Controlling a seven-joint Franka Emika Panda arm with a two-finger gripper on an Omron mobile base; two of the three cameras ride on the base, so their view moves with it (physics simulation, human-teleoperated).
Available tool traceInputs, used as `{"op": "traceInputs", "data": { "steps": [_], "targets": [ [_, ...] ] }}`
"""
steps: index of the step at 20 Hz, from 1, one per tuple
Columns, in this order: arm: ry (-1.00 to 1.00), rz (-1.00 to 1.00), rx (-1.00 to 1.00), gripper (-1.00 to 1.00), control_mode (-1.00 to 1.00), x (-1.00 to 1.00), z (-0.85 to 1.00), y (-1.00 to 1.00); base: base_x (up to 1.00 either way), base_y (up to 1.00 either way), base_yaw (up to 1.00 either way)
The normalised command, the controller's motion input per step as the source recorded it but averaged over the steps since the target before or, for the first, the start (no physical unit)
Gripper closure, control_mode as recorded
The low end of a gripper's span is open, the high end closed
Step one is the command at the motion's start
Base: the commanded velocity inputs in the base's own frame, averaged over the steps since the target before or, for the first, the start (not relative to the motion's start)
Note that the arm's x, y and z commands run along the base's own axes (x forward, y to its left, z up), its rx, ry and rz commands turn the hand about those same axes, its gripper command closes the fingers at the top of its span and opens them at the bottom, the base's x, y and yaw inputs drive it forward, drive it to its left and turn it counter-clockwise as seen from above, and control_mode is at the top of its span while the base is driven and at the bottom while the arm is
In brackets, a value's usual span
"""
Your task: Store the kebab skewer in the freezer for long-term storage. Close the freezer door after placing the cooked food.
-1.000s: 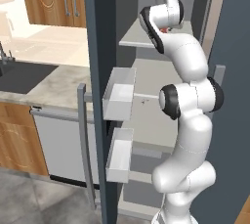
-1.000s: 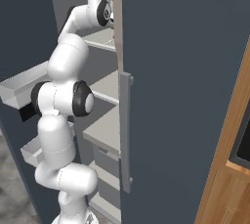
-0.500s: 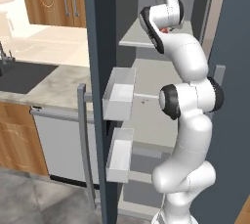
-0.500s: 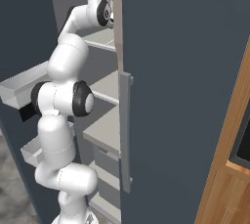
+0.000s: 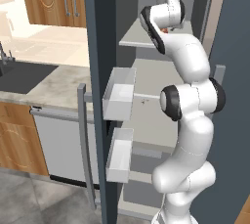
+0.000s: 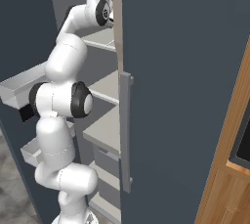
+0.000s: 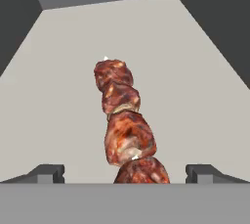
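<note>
The white arm (image 6: 61, 120) rises from the lower left of the frame, bends at a dark joint at mid-left, and reaches up into the freezer (image 6: 105, 96), its top end at the upper left beside the highest grey shelf (image 6: 100, 38). A tall slate-grey door (image 6: 180, 81) with a long grey bar handle (image 6: 125, 130) covers the centre and right. White bins (image 6: 19, 88) show at the left edge. Wooden cabinetry (image 6: 227, 184) sits at lower right.

Bare shelf (image 7: 58, 96) around kebab skewer (image 7: 124, 120)
</note>
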Motion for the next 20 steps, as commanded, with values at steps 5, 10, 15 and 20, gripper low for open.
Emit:
{"op": "traceInputs", "data": {
  "steps": [5, 10, 15, 20],
  "targets": [
    [-0.26, 0.00, -0.04, -1.00, -1.00, -0.47, 0.00, 0.02, 0.00, 0.00, 0.00],
    [-0.31, 0.00, -0.06, -1.00, -1.00, -0.39, 0.00, 0.06, 0.00, 0.00, 0.00],
    [-0.19, 0.00, -0.05, -1.00, -1.00, -0.24, 0.00, 0.09, 0.00, 0.00, 0.00],
    [-0.02, 0.00, -0.05, -1.00, -1.00, -0.26, 0.11, 0.15, 0.00, 0.00, 0.00]
  ]
}}
